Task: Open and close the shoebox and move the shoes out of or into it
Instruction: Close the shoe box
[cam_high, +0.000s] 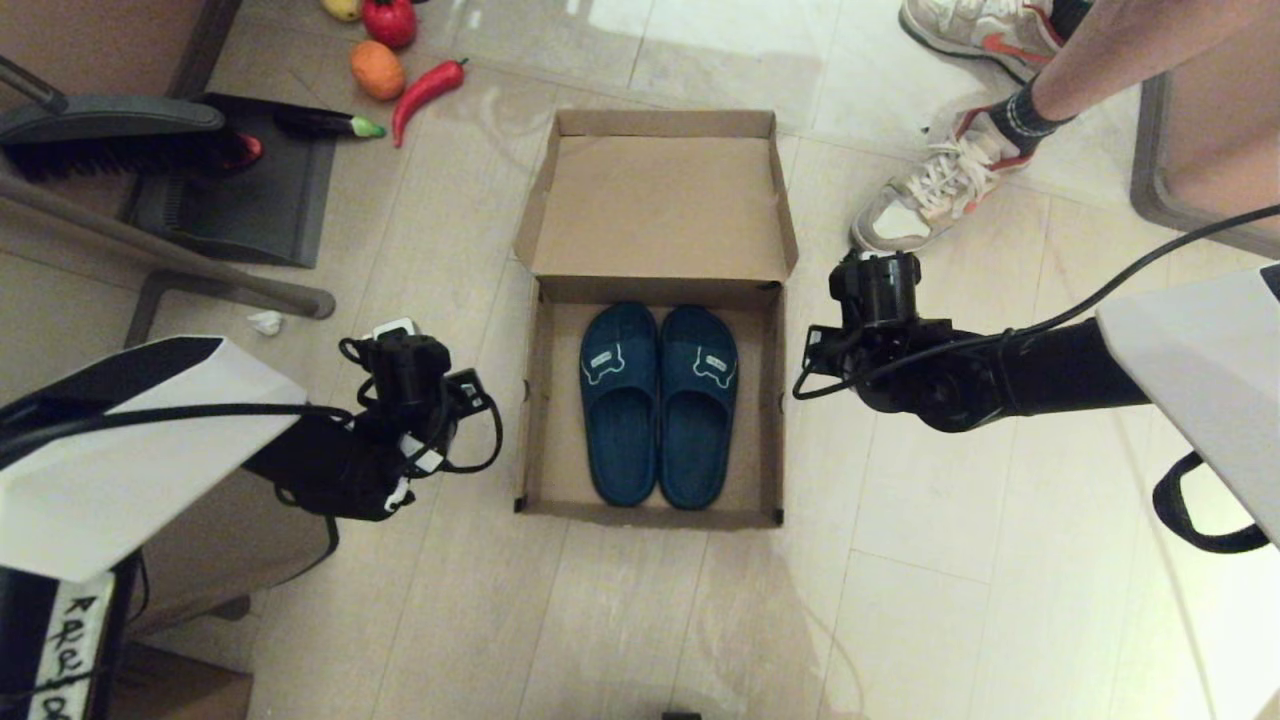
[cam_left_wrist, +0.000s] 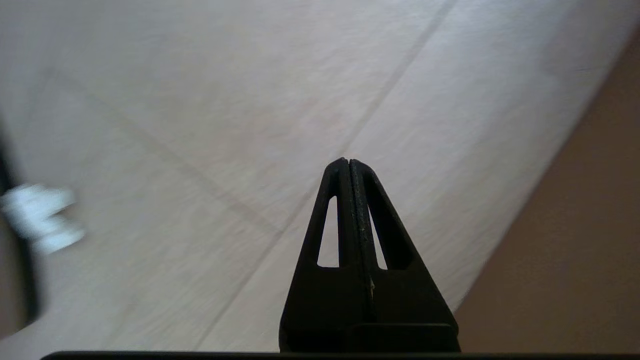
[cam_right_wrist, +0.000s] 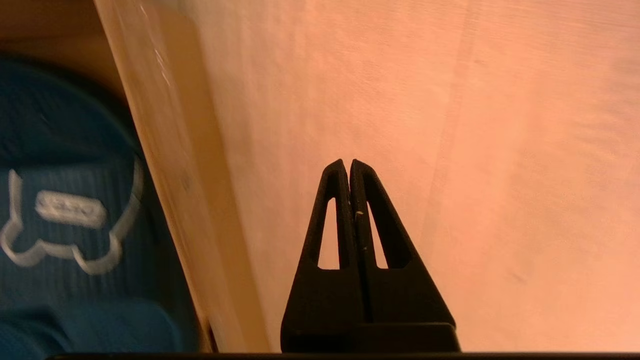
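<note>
Two shoes (cam_high: 658, 402) sit side by side in the open shoebox (cam_high: 655, 300) on the floor (cam_high: 950, 520), between our two sets of fingers. Long axes run toward and away from us, toes at the lid end, heels nearest us; lid flap laid back on the far side. Head view alone gives that layout. Right wrist view adds: right gripper (cam_right_wrist: 348, 162) fingers pressed together, empty, over bare floor just outside the box wall (cam_right_wrist: 170, 165), one strap beyond it. Left wrist view: left gripper (cam_left_wrist: 348, 161) likewise closed, empty, over floor.
</note>
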